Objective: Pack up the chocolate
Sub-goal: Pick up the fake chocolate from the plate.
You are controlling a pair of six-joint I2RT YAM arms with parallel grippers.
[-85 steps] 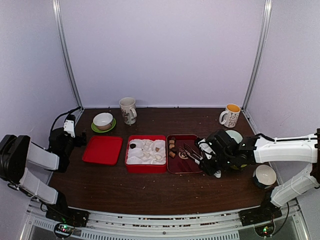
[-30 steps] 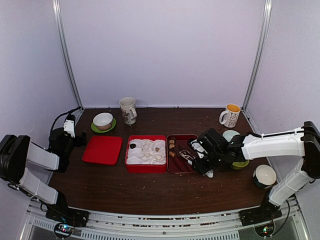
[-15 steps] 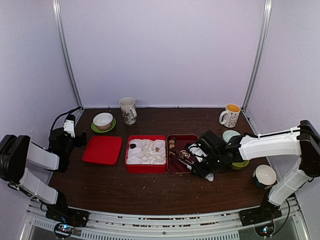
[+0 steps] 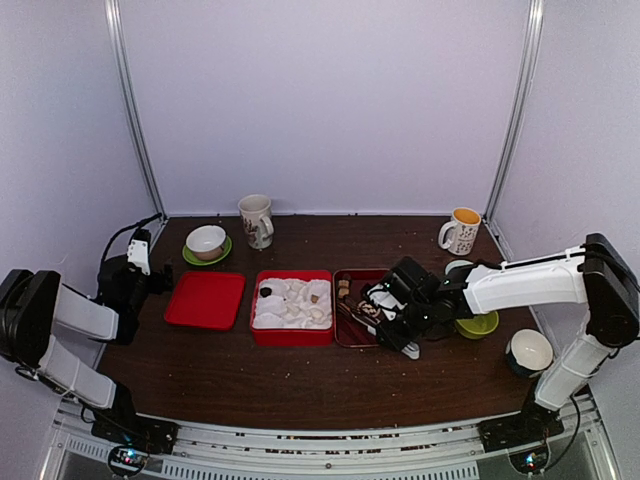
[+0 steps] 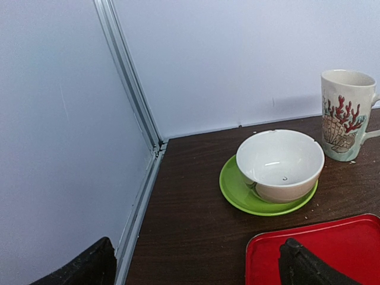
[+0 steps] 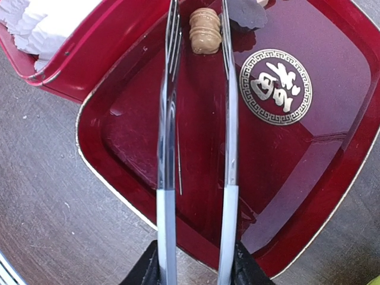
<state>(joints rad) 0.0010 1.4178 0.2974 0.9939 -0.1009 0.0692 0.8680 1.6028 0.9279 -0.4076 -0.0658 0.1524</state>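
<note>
**Grip.** My right gripper (image 6: 196, 266) is clamped on the handle end of the metal tongs (image 6: 228, 119), with its fingers drawn in narrow. In the wrist view the blades run out toward 12 o'clock.

**Task item.** A tan chocolate piece (image 6: 205, 31) lies between the blade tips on the floor of the dark red tray (image 6: 127, 139). A dark piece (image 6: 246, 12) sits just beside it at 1 o'clock. The right blade lies at the tan piece's edge, but I cannot tell whether it touches. The left blade stands slightly apart from it.

**Step in hand, as I judge it: pinching that piece.**
- Close the tongs slowly and evenly.
- Keep the tips low and centred on the widest part of the piece. It looks ribbed and rounded, so an uneven squeeze could roll it away toward 12 o'clock or nudge the dark piece.
- Lift straight up before any swing.

**Edges.** From above, the red box (image 4: 291, 337) lies at 9 o'clock from the tray, with their walls side by side. The load must clear both rims before it reaches the white insert (image 6: 47, 18). A green saucer (image 4: 478, 326) sits close under my forearm at 3 o'clock.

**Room.** There is open tabletop at 6 o'clock from the tray.

**Other arm.** My left gripper (image 5: 193, 272) has its fingers spread wide and holds nothing. It sits at the table's 9 o'clock edge beside the red lid (image 5: 320, 246), well apart from the work.
</note>
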